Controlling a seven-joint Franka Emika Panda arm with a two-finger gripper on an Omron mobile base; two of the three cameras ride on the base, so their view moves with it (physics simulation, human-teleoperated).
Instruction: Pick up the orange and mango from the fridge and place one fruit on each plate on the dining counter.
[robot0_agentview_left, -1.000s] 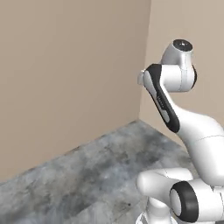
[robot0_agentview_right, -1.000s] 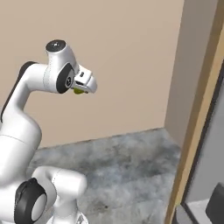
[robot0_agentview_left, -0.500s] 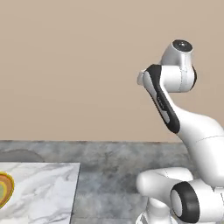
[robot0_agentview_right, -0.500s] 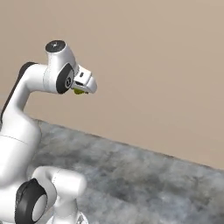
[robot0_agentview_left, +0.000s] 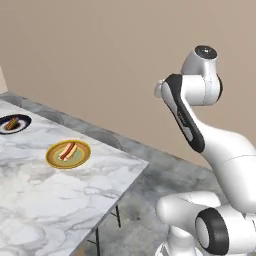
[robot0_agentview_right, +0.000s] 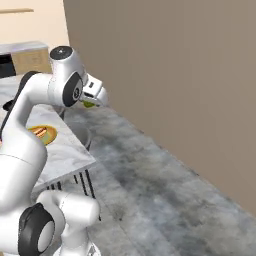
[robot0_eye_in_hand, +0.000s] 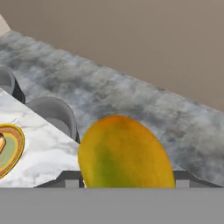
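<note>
**Carrying mango toward the dining counter**

Item: mango (robot0_eye_in_hand: 126, 152), oval, yellow-green with orange blush. Location: clamped in the gripper (robot0_agentview_right: 93, 100), raised high at the end of the folded arm, presumably so it clears the slab during transport.

Fingers: held wide apart around the fruit; tips hidden behind it in the hand view.

Destination: dining counter (robot0_agentview_left: 60, 195), marbled white. Mustard-yellow plate (robot0_agentview_left: 68, 154) near its edge and dark plate (robot0_agentview_left: 13, 123) farther back each already hold some brownish food. Grey stools (robot0_eye_in_hand: 53, 113) stand beneath.
</note>
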